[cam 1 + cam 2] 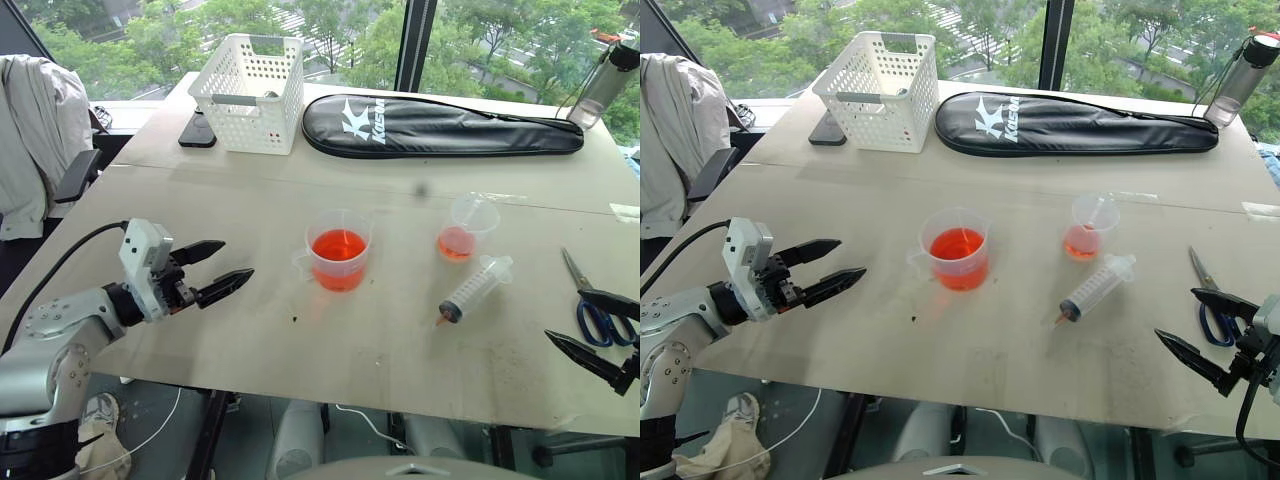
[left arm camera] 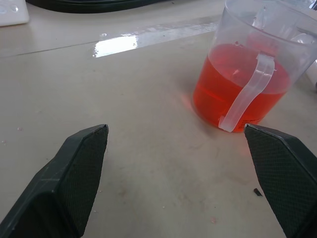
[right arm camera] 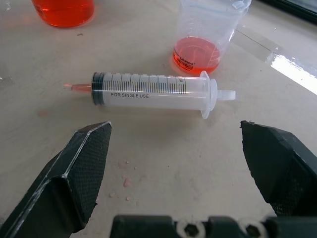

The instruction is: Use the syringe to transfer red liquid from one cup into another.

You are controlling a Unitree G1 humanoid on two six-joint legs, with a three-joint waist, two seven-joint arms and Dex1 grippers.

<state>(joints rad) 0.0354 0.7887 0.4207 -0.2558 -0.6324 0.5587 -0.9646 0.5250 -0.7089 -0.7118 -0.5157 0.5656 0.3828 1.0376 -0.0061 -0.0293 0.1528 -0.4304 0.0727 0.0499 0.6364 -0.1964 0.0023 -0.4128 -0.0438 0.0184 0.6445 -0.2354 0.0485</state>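
Two clear plastic cups stand on the desk [image 1: 250, 330], and one syringe [image 1: 476, 288] lies beside them. The larger measuring cup [image 1: 339, 250], with a side handle and a pour lip, sits near the middle of the desk and holds red liquid [image 1: 339, 245] to roughly half its height. The smaller cup [image 1: 470, 226], narrower with a flared rim, stands well apart to the right of the larger one and holds only a shallow layer of the same orange-red liquid at its bottom.

The syringe lies flat on the desk just in front of the smaller cup, apart from it, its orange-tinted tip pointing toward the near edge and its plunger end toward the smaller cup. The black seal sits at the tip end of the barrel, so the plunger is pushed in.

One white lattice basket [image 1: 250, 92] stands at the far left of the desk, with something inside that is too hidden to name. One black zipped racket case [image 1: 440, 128] lies along the far edge, one bottle [image 1: 606, 84] stands at the far right corner, and one pair of blue-handled scissors [image 1: 590, 305] lies near the right edge.

The left gripper [image 1: 222, 270] hovers over the desk left of the larger cup, jaws spread and empty. The right gripper [image 1: 1202, 330] is at the near right, by the scissors, jaws spread and empty, facing the syringe.
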